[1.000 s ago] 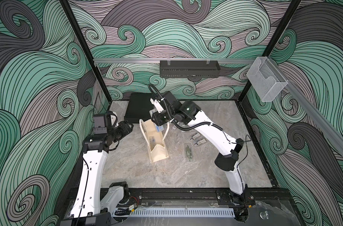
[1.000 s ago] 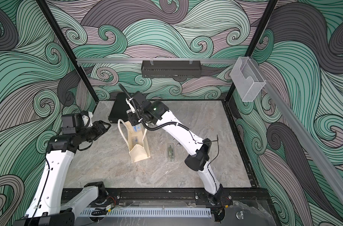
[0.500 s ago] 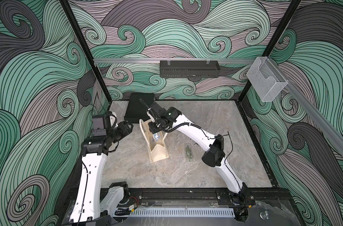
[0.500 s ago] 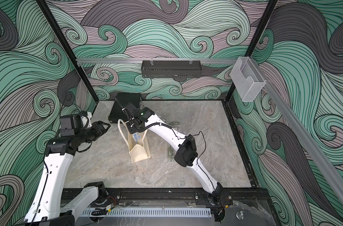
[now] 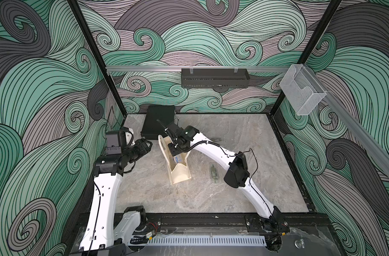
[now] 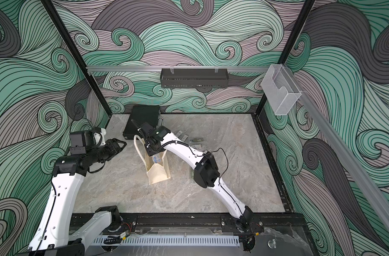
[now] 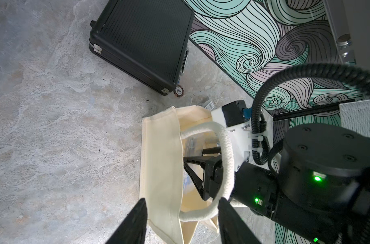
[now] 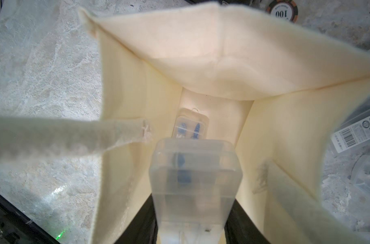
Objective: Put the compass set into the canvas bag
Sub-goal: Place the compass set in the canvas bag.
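Compass set (image 8: pixel 194 179), a clear case with blue parts, sits inside the mouth of the canvas bag (image 5: pixel 180 175), between the fingers of the right end effector (image 5: pixel 175 153); whether they clamp it I cannot tell. A second such case (image 8: pixel 191 128) lies at the bag's bottom. Left end effector (image 7: pixel 182 202) hovers apart from the bag, fingers spread and empty, above the bench (image 5: pixel 233 188).

In the bag (image 5: pixel 179 175) sits a compass set (image 8: pixel 194 175) (another set (image 8: pixel 191 127) deeper); behind the bag lies the case (image 5: pixel 158 122), right of it a third set (image 5: pixel 213 172).
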Controlling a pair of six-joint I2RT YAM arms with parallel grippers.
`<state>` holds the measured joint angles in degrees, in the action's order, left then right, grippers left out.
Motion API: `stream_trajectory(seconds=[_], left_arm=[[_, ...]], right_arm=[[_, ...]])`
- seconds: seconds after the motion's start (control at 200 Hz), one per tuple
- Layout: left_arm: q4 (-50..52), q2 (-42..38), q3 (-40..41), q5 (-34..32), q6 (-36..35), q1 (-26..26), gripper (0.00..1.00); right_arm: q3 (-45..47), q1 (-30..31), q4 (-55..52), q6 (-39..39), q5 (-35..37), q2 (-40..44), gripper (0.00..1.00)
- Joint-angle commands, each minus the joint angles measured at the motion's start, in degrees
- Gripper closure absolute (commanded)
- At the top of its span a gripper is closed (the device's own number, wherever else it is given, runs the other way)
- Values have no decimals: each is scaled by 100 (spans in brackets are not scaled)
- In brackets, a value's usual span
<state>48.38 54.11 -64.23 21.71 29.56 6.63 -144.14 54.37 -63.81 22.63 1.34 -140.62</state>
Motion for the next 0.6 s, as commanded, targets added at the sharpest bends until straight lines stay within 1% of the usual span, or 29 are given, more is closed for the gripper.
stream_trajectory(seconds=[0.0,0.08,0.165,0.32,0.49,0.595], left_arm=[[-13,-85,33,100,-38,31,44],[-21,-80,25,125,-23,31,44],[-22,-71,9,140,-29,29,44],[-12,-64,-28,175,-38,24,44],[-48,-36,-33,262,-8,18,44],[-48,-40,-46,296,-3,22,44]], right_arm=[[-36,-23,-78,86,95,151,39],[-91,-15,-74,101,92,275,30],[-242,-5,-73,69,51,436,27],[-436,30,-50,-55,86,842,25],[-474,27,12,-239,-115,1211,24],[-452,31,10,-413,20,1536,25]])
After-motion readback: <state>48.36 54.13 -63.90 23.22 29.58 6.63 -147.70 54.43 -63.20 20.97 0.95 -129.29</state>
